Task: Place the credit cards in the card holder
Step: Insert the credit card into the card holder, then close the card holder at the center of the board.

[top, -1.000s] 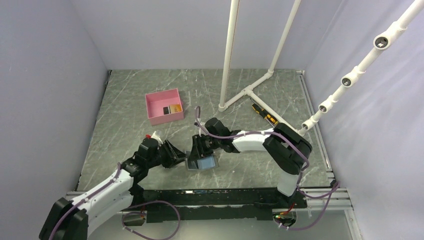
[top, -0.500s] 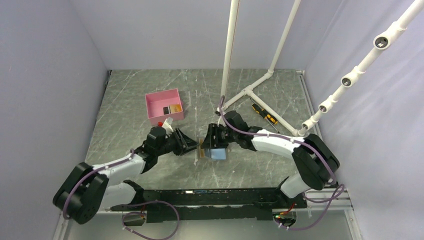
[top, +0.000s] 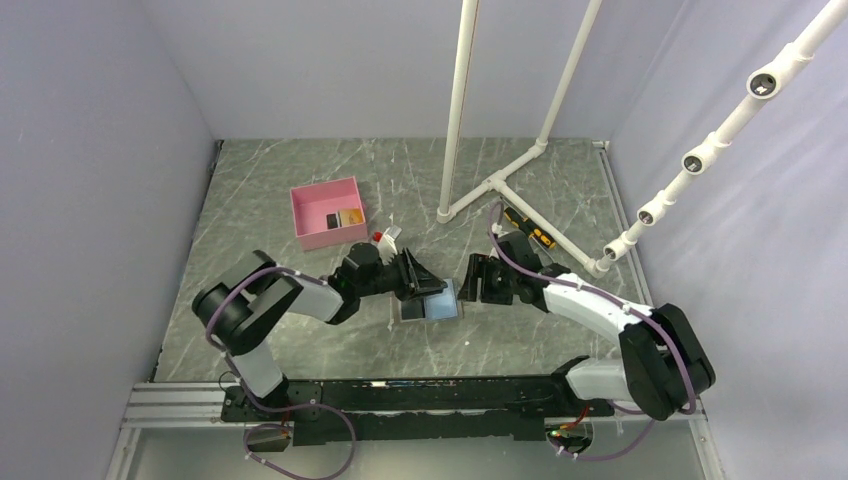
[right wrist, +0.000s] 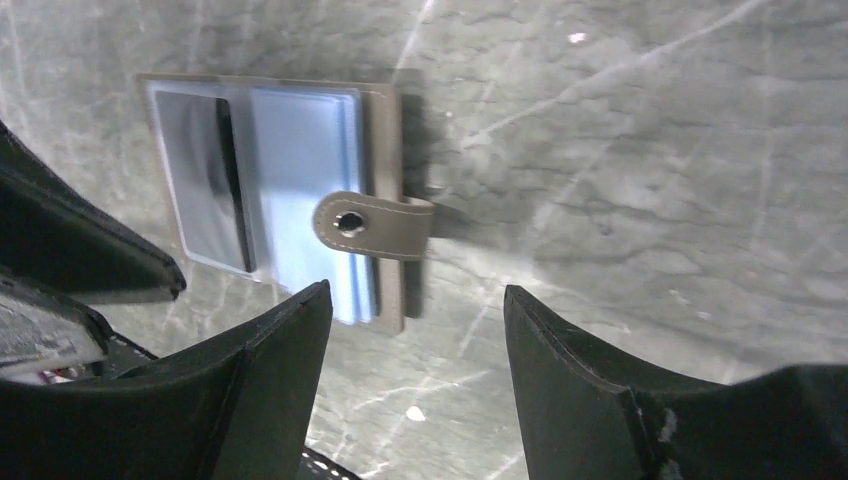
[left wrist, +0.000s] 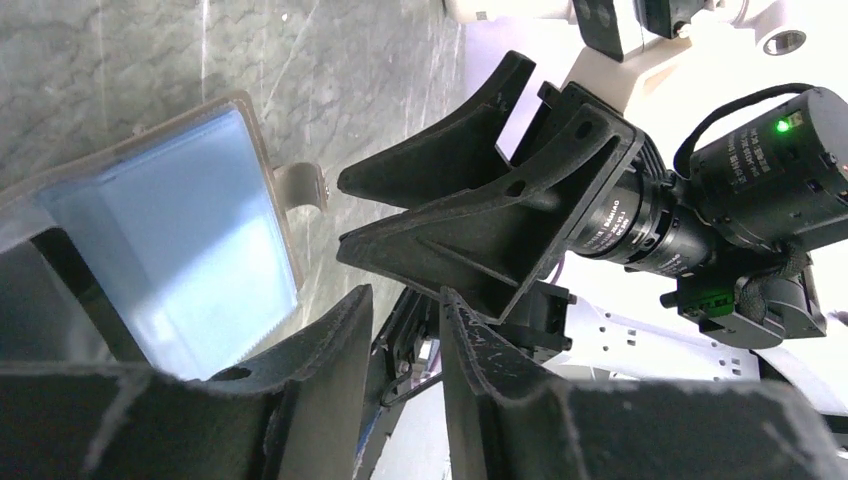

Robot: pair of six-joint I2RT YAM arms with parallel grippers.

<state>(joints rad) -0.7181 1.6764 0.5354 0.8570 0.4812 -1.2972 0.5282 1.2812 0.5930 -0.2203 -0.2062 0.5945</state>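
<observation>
The grey card holder (top: 430, 306) lies open and flat on the table, its light blue lining up. It also shows in the left wrist view (left wrist: 180, 230) and the right wrist view (right wrist: 290, 190), where a dark card (right wrist: 205, 180) sits in its left sleeve and the snap tab (right wrist: 375, 225) points right. My left gripper (top: 430, 288) (left wrist: 403, 295) hovers at the holder's back edge, jaws a narrow gap apart and empty. My right gripper (top: 470, 285) (right wrist: 417, 290) is open and empty just right of the tab. A black card (top: 330, 220) and an orange card (top: 349, 217) lie in the pink box.
The pink box (top: 297, 215) stands at the back left. A white pipe frame (top: 490, 185) rises behind the grippers. A yellow-and-black screwdriver (top: 527, 229) lies beside it, just behind my right arm. The two grippers' fingers (left wrist: 470, 230) are close together.
Both arms have reached farther out and to the right. The card holder moved with them, now lies flat, and my right gripper has drawn back off it to the right.
</observation>
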